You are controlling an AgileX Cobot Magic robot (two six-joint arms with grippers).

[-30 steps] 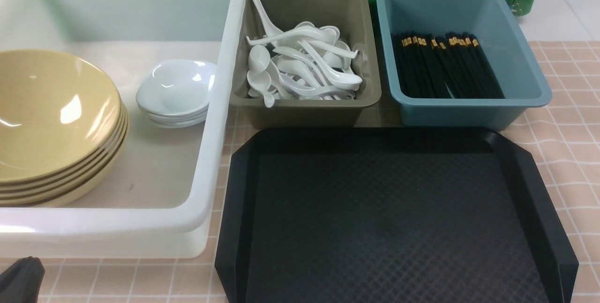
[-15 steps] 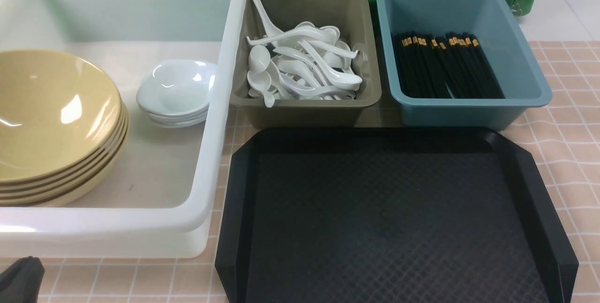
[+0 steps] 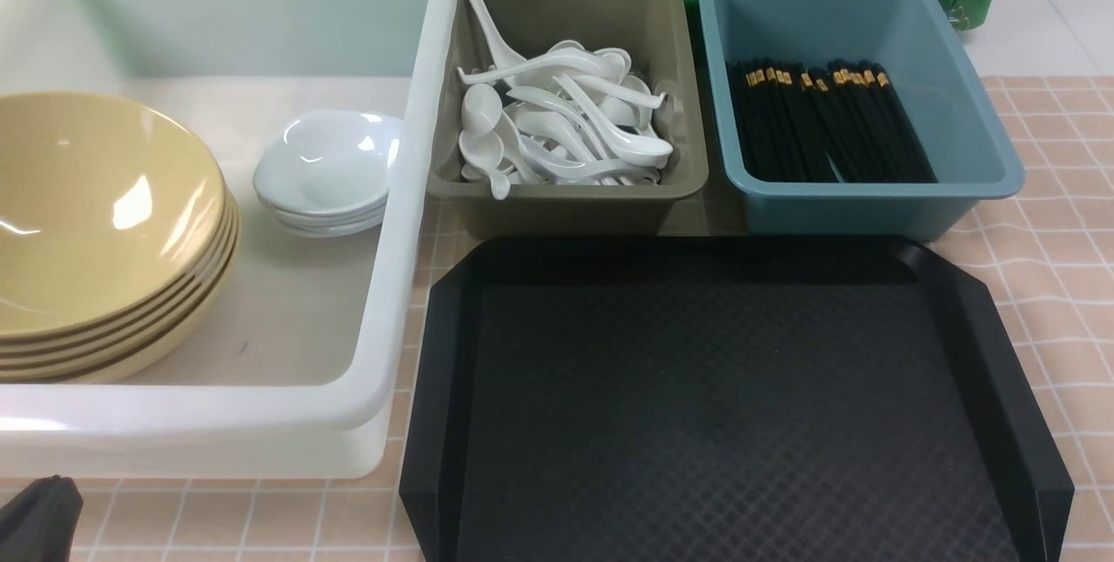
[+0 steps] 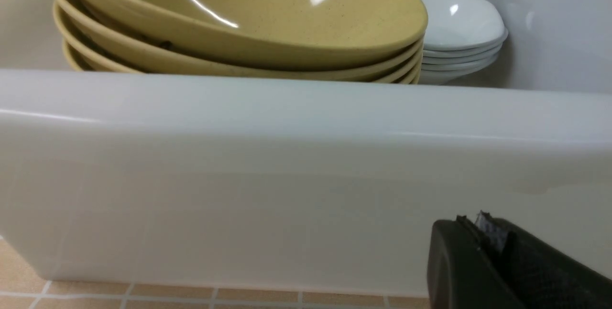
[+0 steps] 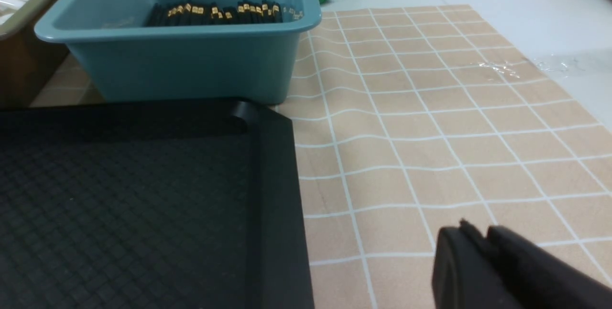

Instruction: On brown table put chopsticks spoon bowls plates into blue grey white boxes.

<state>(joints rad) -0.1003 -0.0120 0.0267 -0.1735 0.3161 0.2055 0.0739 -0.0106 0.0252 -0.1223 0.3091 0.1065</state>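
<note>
On the bench [image 3: 1057,223], which is covered with a beige checked cloth, three boxes stand in a row along the far side. The big white box [image 3: 409,223] is on the left; inside it a stack of yellow plates [image 3: 96,223] lies against its left part, and a stack of small white bowls [image 3: 326,170] sits just beside them, near the right wall, while the near right part of its floor is bare. Next to it stands the grey box [image 3: 566,201] with a heap of white spoons [image 3: 566,123]; one spoon handle leans over the rim toward the white box. The blue box [image 3: 870,205] is on the right and holds black chopsticks [image 3: 827,123] with gold ends, lying side by side. In front of the two smaller boxes lies a black tray [image 3: 722,388] with raised edges; its far edge is very near the walls of these boxes. Right of the tray the cloth is free up to the bench edge. The left tool [image 4: 483,237] is low in front of the near wall of the white box, below its rim, and its jaws are closed on nothing. The right tool [image 5: 478,237] hangs over the open cloth just beside the right edge of the tray; its fingers [image 5: 454,261] look nearly together with only a thin gap, and I cannot tell surely if it is open or closed; nothing is between them.
</note>
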